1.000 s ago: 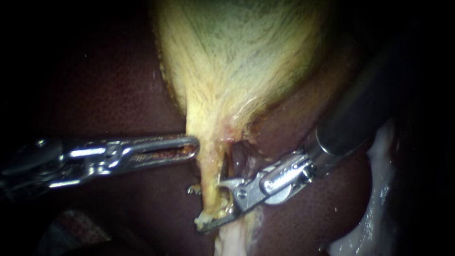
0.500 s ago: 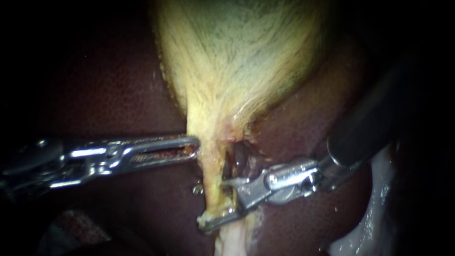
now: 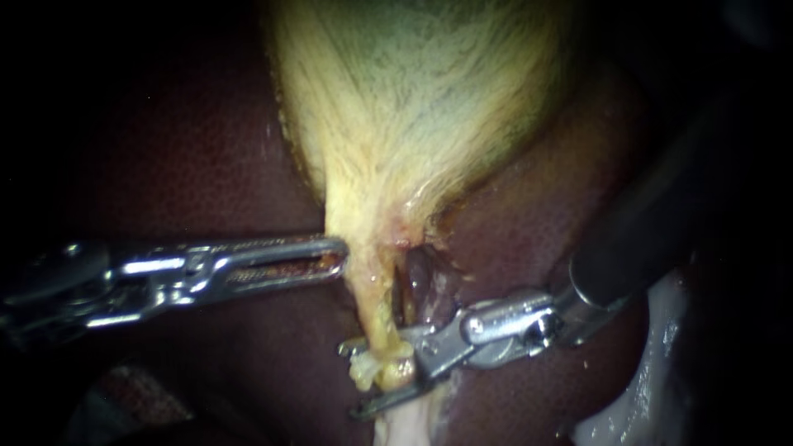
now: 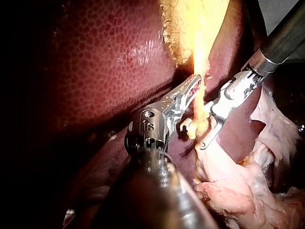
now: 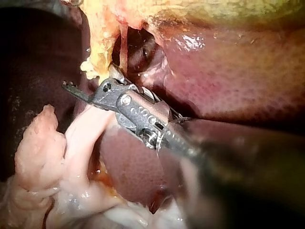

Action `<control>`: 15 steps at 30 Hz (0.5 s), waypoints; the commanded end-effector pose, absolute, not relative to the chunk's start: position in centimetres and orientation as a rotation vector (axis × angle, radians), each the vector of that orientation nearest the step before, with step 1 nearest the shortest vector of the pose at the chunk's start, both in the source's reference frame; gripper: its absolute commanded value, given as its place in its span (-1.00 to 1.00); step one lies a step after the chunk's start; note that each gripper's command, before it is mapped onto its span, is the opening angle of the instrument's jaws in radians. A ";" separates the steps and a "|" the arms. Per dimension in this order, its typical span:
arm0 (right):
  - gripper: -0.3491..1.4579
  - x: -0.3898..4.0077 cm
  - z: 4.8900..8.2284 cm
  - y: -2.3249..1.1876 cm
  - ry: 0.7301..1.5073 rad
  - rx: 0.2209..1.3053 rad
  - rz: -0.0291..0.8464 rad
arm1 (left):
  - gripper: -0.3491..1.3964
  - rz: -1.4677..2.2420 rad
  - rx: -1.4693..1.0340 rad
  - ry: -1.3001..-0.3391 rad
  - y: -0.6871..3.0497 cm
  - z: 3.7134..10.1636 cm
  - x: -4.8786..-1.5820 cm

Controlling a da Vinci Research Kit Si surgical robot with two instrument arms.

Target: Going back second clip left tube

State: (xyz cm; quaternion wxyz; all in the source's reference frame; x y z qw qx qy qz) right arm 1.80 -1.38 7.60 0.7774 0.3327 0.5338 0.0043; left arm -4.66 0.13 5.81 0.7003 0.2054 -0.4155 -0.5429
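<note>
Jaws of right instrument point(image 3: 355, 378) spread around left tube point(image 3: 376, 310), lower centre, its yellow lump between them.
Left instrument point(image 3: 334, 254), from mid-left, pinches gallbladder point(image 3: 413, 107) at its neck just above; liver point(image 3: 206, 165) lies either side.

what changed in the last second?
The right instrument slid lower along the left tube, its shaft shifting rightward. The tube's yellow end now bunches inside the open end effector. The left instrument and gallbladder are unchanged.

Bright centre, dark edges.
Gallbladder point(image 3: 421, 107) bright; liver point(image 3: 206, 190) dim by endoscope, wet glare in wrist views.
</note>
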 end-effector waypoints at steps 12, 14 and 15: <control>0.05 1.50 7.58 -0.95 1.152 0.655 0.094 | -1.00 -1.209 0.458 -0.926 0.13 5.81 -4.65; 0.05 1.45 7.54 -0.92 1.150 0.655 0.110 | -1.00 -1.208 0.458 -0.926 0.13 5.81 -4.65; 0.05 1.41 7.52 -0.90 1.151 0.652 0.109 | -1.00 -1.208 0.458 -0.926 0.13 5.81 -4.64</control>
